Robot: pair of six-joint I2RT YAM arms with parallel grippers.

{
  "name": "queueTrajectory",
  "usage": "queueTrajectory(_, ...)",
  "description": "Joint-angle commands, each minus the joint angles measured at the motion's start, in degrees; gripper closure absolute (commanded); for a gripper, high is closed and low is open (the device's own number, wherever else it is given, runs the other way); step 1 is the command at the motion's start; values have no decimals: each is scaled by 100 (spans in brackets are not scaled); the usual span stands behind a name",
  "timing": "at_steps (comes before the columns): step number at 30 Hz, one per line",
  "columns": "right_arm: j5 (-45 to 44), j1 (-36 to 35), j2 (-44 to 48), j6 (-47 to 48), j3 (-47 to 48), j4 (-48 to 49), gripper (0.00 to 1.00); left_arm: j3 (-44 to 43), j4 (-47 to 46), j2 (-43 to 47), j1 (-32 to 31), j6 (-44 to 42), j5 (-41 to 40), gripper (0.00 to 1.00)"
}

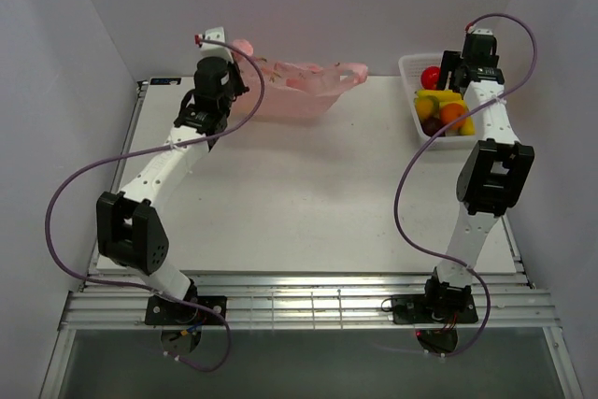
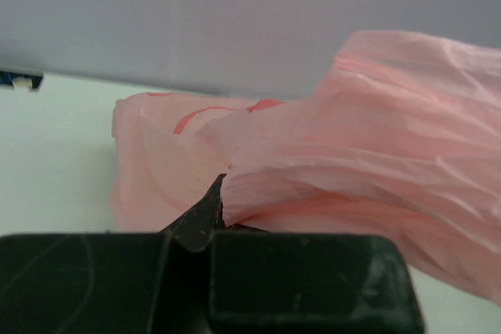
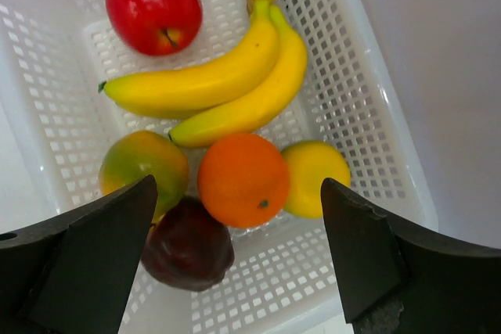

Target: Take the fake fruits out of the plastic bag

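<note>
The bag [image 1: 299, 91] pinched at the back, fruits [image 3: 243, 177] in the basket [image 3: 368, 131]!
The left claw [image 2: 205, 220] clamps the bag at the worktop's [image 1: 308, 193] far edge; the right claw [image 3: 239, 193] gapes wide above the fruits. Thin film may tear; any leftover inside, hard to tell, could roll away.

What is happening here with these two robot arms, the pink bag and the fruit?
The left pincer is shut on a fold of the pink bag at the back of the table. The right pincer hangs open over the white basket, which holds a red apple, bananas, an orange, a yellow fruit, a green-orange fruit and a dark purple one. Whether fruit is left in the bag cannot be seen.
</note>
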State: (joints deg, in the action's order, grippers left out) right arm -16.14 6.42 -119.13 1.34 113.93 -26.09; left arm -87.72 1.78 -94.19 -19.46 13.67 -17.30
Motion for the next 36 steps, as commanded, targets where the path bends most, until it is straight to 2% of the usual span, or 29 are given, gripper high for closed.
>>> queueTrajectory(1, 40, 26, 688, -90, -265, 95, 10, 1474, -125, 750, -22, 634, 60, 100)
queueTrajectory(3, 417, 18, 1012, -90, -519, 69, 10, 2447, -334, 1016, -127, 917, 130, 100)
queueTrajectory(6, 1243, -210, 1600, -161, -740, -133, 10, 3233, -581, 1517, -486, 1094, 280, 100)
queueTrajectory(8, 1289, -876, 2076, 224, -1283, -73, 10, 3665, -574, 1824, -724, 1111, -71, 100)
queueTrajectory(9, 1376, -1122, 2644, 296, -1564, 58, 10, 3753, -539, 1912, -891, 1111, -124, 100)
queueTrajectory(10, 1490, -1638, 2954, 314, -2124, 216, 10, 3849, -495, 2000, -953, 1146, -168, 100)
queueTrajectory(14, 3278, -2819, 4203, 402, -3303, 1033, 10, 3999, -371, 2378, -1077, 1480, -256, 100)
queueTrajectory(17, 3399, -3689, 4906, 348, -4156, 1517, 10, 4061, -293, 2625, -1165, 1516, -353, 100)
queueTrajectory(19, 3328, -4337, 4961, 410, -4335, 1510, 10, 4079, -257, 2783, -1200, 1542, -379, 100)
queueTrajectory(22, 2952, -4946, 4821, 218, -4476, 1641, 10, 4105, -205, 2932, -1288, 1560, -493, 100)
queueTrajectory(24, 2618, -5114, 4558, 42, -4459, 2070, 10, 4149, -213, 3020, -1358, 1568, -459, 100)
queueTrajectory(29, 1371, -5422, 3566, -284, -3800, 2371, 10, 4193, -178, 3196, -1525, 1489, -485, 100)
queueTrajectory(36, 1175, -5432, 2448, -196, -2895, 2046, 10, 4202, 94, 3311, -1639, 1375, -547, 100)
